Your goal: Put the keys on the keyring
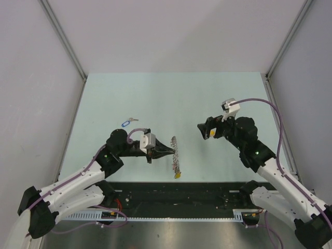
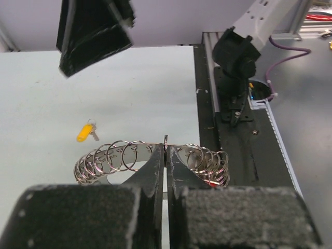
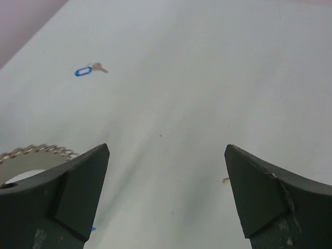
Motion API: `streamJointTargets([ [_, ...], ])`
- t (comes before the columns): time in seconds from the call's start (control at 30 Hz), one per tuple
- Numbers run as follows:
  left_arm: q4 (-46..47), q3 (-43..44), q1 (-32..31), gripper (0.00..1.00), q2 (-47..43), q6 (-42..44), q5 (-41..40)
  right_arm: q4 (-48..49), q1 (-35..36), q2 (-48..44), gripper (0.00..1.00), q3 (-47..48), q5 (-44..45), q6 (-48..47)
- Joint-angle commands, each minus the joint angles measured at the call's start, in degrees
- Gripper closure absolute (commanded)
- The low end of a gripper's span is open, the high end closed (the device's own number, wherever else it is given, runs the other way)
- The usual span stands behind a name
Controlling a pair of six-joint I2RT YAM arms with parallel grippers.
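The keyring (image 1: 176, 155) stands on edge at the table's middle, a flat grey band fringed with small wire rings (image 2: 111, 155). My left gripper (image 2: 166, 147) is shut on its upper rim, seen from above (image 1: 170, 151) reaching in from the left. One key with a blue tag (image 1: 126, 123) lies loose on the table, far left, also in the right wrist view (image 3: 83, 71). A second key with a yellow tag (image 2: 85, 132) lies on the table beyond the ring. Above it hovers my right gripper (image 1: 203, 129), open (image 3: 167, 150) with nothing between its fingers.
The pale green table (image 1: 171, 98) is walled on three sides. A black rail (image 1: 181, 194) with both arm bases runs along the near edge, and the right arm's base (image 2: 236, 57) stands well away from the ring's near end. Coloured tags (image 1: 178, 175) hang at that end.
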Motion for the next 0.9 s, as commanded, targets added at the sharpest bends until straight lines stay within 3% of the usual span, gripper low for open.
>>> streamJointTargets([
  [0.0, 2.0, 1.8, 0.7, 1.00, -1.5, 3.1, 9.3, -2.3, -3.4, 4.6, 0.00, -0.2, 1.7, 5.0],
  [0.13, -1.1, 3.0, 0.8, 0.99, -1.3, 5.1, 14.4, -2.6, -6.6, 9.6, 0.00, -0.2, 1.9, 7.0],
  [0.3, -5.5, 5.2, 1.0, 0.99, -0.2, 7.5, 14.5, -1.8, -9.2, 15.4, 0.01, -0.1, 3.6, 7.3],
  [0.47, -10.0, 6.8, 1.1, 1.00, 0.5, 11.0, 14.0, -0.3, -12.3, 22.9, 0.12, 0.1, 2.6, 9.0],
  [0.6, -17.3, 8.9, 1.2, 1.00, 0.6, 15.2, 8.5, 0.0, -12.7, 28.1, 0.19, 1.8, 3.6, 9.3],
  [0.87, -21.5, 10.1, 1.5, 1.00, 1.3, 15.9, -1.6, -1.6, -13.5, 37.2, 0.32, 5.7, 8.9, 9.7],
])
